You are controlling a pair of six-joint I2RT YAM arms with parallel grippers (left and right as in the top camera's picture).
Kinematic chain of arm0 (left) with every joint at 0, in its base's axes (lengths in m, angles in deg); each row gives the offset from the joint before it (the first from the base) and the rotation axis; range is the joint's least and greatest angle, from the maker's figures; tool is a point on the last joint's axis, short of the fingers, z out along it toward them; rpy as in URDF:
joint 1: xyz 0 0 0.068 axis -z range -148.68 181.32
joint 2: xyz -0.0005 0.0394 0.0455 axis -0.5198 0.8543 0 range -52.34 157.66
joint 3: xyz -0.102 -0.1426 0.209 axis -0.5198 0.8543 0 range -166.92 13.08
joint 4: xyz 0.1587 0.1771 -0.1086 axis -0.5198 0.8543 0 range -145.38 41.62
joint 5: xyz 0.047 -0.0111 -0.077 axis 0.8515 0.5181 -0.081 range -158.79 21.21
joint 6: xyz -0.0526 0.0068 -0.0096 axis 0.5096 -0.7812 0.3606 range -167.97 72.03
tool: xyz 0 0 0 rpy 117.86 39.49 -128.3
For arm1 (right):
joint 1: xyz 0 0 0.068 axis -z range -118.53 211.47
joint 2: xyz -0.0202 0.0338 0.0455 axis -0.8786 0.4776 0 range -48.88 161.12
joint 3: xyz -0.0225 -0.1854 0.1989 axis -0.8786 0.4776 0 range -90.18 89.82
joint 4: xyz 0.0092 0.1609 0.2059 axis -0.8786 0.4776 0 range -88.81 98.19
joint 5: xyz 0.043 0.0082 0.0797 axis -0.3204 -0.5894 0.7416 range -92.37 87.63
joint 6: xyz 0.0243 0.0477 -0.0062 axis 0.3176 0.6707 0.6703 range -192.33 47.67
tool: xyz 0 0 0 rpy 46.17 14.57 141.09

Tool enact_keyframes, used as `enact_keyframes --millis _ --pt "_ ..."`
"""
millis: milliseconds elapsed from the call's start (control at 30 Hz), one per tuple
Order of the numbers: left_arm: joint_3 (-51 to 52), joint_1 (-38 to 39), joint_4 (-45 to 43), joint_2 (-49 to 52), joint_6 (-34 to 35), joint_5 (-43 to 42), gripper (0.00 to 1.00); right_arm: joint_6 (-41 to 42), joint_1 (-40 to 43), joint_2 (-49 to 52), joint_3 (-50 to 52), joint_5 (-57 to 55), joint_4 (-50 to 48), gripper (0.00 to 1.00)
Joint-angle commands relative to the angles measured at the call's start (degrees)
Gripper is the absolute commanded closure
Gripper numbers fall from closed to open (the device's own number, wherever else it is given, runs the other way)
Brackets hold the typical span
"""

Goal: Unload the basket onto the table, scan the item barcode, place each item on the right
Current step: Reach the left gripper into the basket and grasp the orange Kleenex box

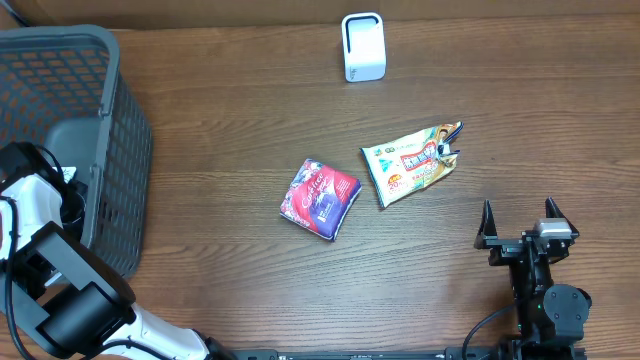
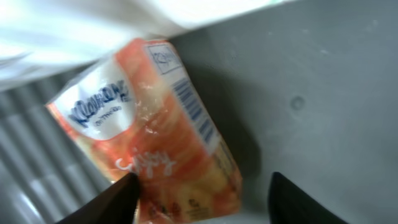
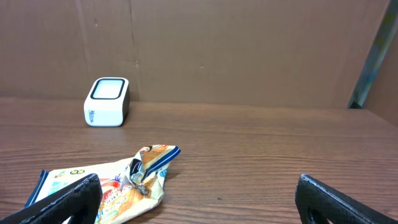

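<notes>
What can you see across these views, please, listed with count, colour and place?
basket: one, grey, left side of the table
tissue pack: one, orange and white, inside the basket, barcode showing
scanner: one, white, far centre
snack packet: one, purple and red, centre
snack bag: one, yellow and green, right of the packet, apart from it
table: one, brown wood
left gripper: one, black, open, in the basket by the tissue pack
right gripper: one, black, open, near right

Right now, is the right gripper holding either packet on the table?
No: the right gripper stands open and empty, apart from both the yellow snack bag and the purple packet.
</notes>
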Motion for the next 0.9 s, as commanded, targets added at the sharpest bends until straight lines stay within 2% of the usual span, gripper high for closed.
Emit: enact_keyframes --millis 0,33,167,233,400,567,733,867 --pt "1.81 0.07 -0.48 -0.11 0.57 5.60 0.51 0.17 0.26 -0.46 0.59 -0.11 -0.33 0.00" --pt "1.81 0.07 -0.46 -0.11 0.17 6.29 0.59 0.17 0.26 -0.46 0.59 -0.11 -0.33 0.00" --pt "1.81 0.07 -0.37 -0.11 -1.79 6.47 0.78 0.17 0.26 -0.46 0.59 -0.11 -0.33 0.00" --pt "1.81 0.07 -0.24 -0.11 -1.79 6.45 0.96 0.17 0.26 -0.46 0.59 -0.11 -0.33 0.00" --pt "-0.83 0.07 2.75 -0.13 -1.77 6.19 0.96 0.17 0.26 -0.46 0.59 -0.11 -0.33 0.00" --pt "-11.65 0.09 10.80 -0.81 -1.75 3.91 0.96 0.17 0.26 -0.46 0.59 -0.11 -0.33 0.00" --pt "-26.62 0.48 17.88 -3.32 -1.75 -3.91 0.96 0.17 0.26 -0.46 0.59 -0.11 -0.33 0.00" --pt "-35.56 1.95 19.96 -7.17 -1.79 -12.61 0.96 0.17 0.26 -0.46 0.59 -0.11 -0.33 0.00"
